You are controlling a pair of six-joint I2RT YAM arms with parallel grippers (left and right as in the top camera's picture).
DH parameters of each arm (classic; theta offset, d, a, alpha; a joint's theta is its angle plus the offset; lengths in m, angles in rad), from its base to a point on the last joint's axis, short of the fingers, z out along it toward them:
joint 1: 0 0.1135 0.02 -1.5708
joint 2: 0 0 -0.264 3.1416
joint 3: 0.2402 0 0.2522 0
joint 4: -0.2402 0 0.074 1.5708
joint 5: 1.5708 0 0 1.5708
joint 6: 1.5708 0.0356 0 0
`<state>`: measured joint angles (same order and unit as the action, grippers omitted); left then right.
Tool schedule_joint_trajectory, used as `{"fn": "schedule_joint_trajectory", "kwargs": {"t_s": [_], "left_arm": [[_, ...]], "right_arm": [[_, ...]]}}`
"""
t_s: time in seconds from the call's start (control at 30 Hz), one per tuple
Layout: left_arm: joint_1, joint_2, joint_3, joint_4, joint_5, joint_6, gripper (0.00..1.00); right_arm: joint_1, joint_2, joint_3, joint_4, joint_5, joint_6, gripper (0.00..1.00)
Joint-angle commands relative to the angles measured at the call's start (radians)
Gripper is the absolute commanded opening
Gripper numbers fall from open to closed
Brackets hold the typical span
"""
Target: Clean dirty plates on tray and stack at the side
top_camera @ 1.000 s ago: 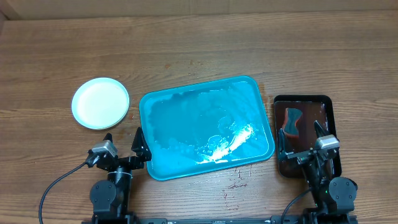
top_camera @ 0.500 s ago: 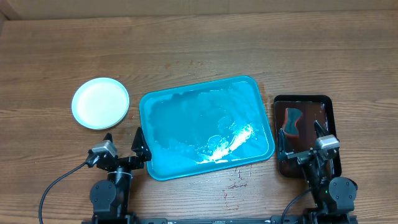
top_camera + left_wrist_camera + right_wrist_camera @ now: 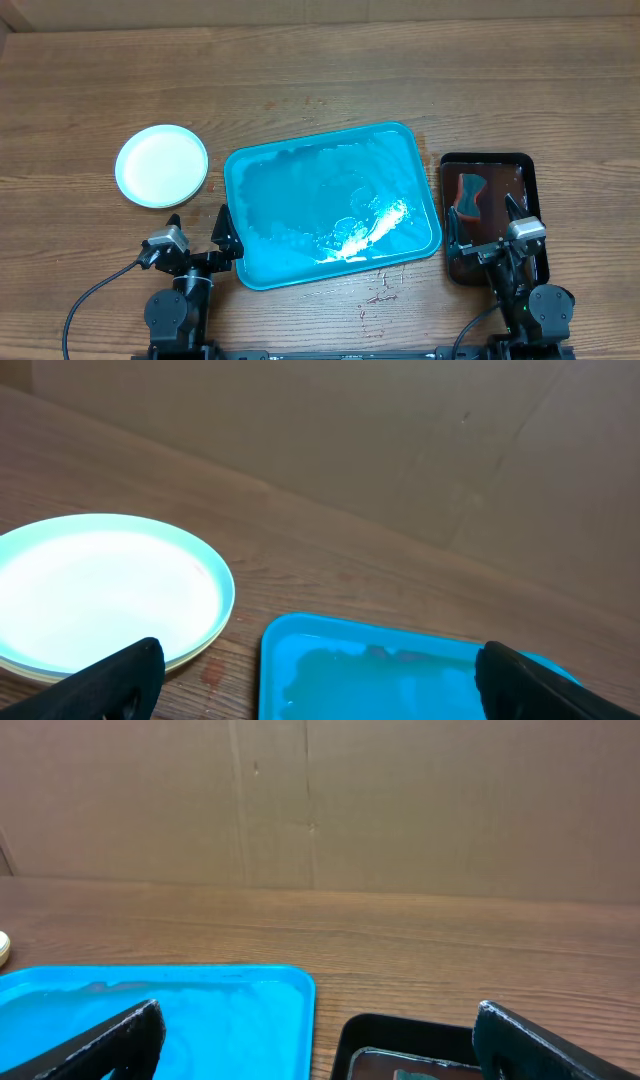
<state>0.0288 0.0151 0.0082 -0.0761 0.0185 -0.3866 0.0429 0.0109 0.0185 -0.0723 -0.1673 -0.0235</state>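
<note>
The plates lie stacked on the bare table left of the tray; the top one is pale with a light blue rim. In the left wrist view the stack shows a yellowish rim underneath. The turquoise tray holds no plates, only wet streaks and foam. My left gripper stands open at the tray's near left corner, with nothing between its fingers. My right gripper stands open over the near end of the dark tray, also holding nothing. The tray's rim shows in the right wrist view.
A small dark tray right of the turquoise one holds brownish water and a sponge. Faint red smears mark the wood in front of the big tray. A cardboard wall closes the far side.
</note>
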Motion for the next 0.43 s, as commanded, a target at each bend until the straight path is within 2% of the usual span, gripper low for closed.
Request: {"fn": "schedule_joint_trajectory", "kwargs": {"t_s": [0.0,0.4], "left_arm": [[0.005,-0.011,-0.003,-0.002,-0.002,0.008,1.00],[0.005,-0.011,-0.003,-0.002,-0.002,0.008,0.99]], "right_arm": [[0.007,-0.008,-0.010,0.002,0.009,-0.003,1.00],[0.007,-0.008,-0.010,0.002,0.009,-0.003,1.00]]}}
